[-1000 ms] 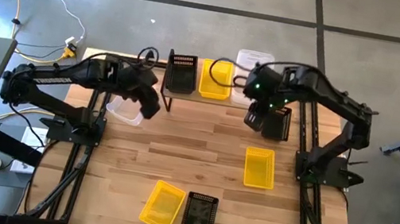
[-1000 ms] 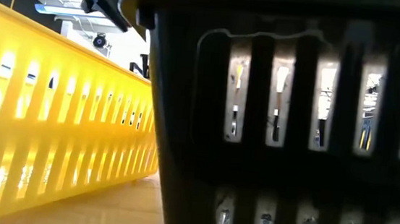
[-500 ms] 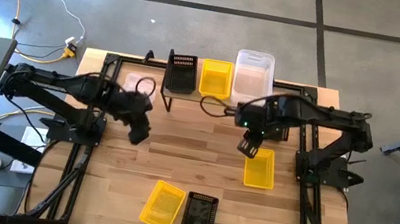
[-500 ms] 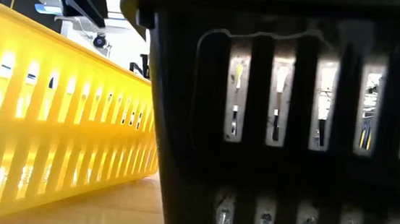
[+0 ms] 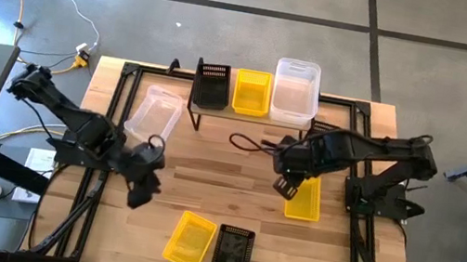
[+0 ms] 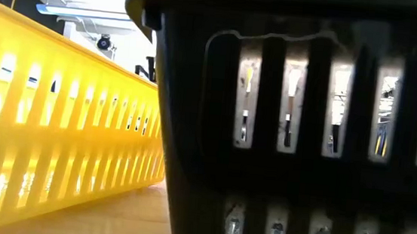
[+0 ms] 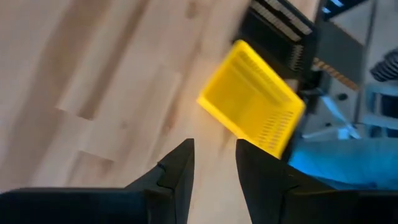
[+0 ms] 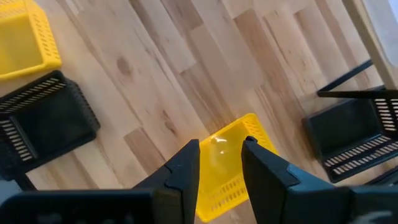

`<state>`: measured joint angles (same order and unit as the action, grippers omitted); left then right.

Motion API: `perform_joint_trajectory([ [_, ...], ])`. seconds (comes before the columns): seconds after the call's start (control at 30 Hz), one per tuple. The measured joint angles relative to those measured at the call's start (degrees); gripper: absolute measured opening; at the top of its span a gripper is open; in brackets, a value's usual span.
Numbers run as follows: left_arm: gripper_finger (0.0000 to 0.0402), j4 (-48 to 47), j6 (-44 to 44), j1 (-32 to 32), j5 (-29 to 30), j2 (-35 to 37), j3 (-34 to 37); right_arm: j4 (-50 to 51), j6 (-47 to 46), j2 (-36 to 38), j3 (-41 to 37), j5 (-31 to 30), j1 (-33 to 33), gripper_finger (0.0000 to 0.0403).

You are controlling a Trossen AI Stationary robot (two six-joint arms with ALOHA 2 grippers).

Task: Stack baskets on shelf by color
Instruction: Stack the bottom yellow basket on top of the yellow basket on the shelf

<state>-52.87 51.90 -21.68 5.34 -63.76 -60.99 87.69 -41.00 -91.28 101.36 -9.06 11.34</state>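
The shelf (image 5: pixel 250 113) at the far edge carries a black basket (image 5: pixel 212 84), a yellow basket (image 5: pixel 252 92) and a clear basket (image 5: pixel 295 90) in a row. Another clear one (image 5: pixel 153 115) sits just left of it.

The right claw (image 5: pixel 286 186) hangs over the right-side yellow basket (image 5: pixel 304 199), fingers slightly apart and empty. The left claw (image 5: pixel 139 193), held high over bare surface, has a narrow gap too and holds nothing.

The low view only shows the front yellow basket (image 6: pixel 55 134) and front black basket (image 6: pixel 305 133) up close.
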Motion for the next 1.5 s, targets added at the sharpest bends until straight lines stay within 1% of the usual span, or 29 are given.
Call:
perform_joint_trajectory([
  [0.17,0.0116,3.3,1.2,-4.6,0.3,-0.8,0.0,-0.5,-3.6,0.0,0.0,-2.0,1.4,0.0105],
  [0.37,0.0154,6.9,0.4,-8.6,0.4,-3.2,0.0,-1.4,-5.6,0.0,0.0,-4.0,2.4,0.0105],
  [0.47,0.0166,10.0,-3.0,-10.4,0.4,-5.5,0.0,-3.1,-6.4,0.0,0.0,-5.6,2.3,0.0105],
  [0.53,0.0167,13.8,-5.9,-11.7,1.6,-7.6,-0.1,-4.5,-6.8,0.0,0.0,-6.0,1.8,0.0105],
  [0.7,0.0160,19.7,-10.7,-14.6,5.6,-13.4,0.0,-6.9,-6.4,0.0,0.0,-6.2,1.0,0.0105],
  [0.87,0.0154,24.3,-14.7,-16.1,5.9,-18.6,0.0,-7.0,-4.5,0.0,0.0,-6.8,0.7,0.0105],
  [0.97,0.0154,26.0,-15.0,-16.7,5.8,-21.5,-0.1,-7.7,-5.1,0.0,0.0,-7.1,0.5,0.0105],
  [1.03,0.0154,25.8,-11.2,-16.7,5.8,-23.1,-0.1,-8.9,-5.1,0.0,0.0,-7.1,0.1,0.0105],
  [1.17,0.0154,24.8,3.5,-15.2,5.7,-25.7,-0.1,-11.0,-4.0,0.0,0.0,-7.1,-0.2,0.0105],
  [1.23,0.0154,24.4,9.3,-14.6,6.0,-26.7,0.0,-12.1,-2.8,0.0,0.0,-7.1,-0.1,0.0105],
  [1.33,0.0154,24.0,15.8,-13.8,5.9,-28.7,0.0,-13.0,-2.5,0.0,0.0,-7.0,-0.1,0.0105],
  [1.5,0.0154,22.0,23.9,-12.7,5.7,-31.9,0.0,-13.1,-2.5,0.0,0.0,-7.0,-0.1,0.0105],
])
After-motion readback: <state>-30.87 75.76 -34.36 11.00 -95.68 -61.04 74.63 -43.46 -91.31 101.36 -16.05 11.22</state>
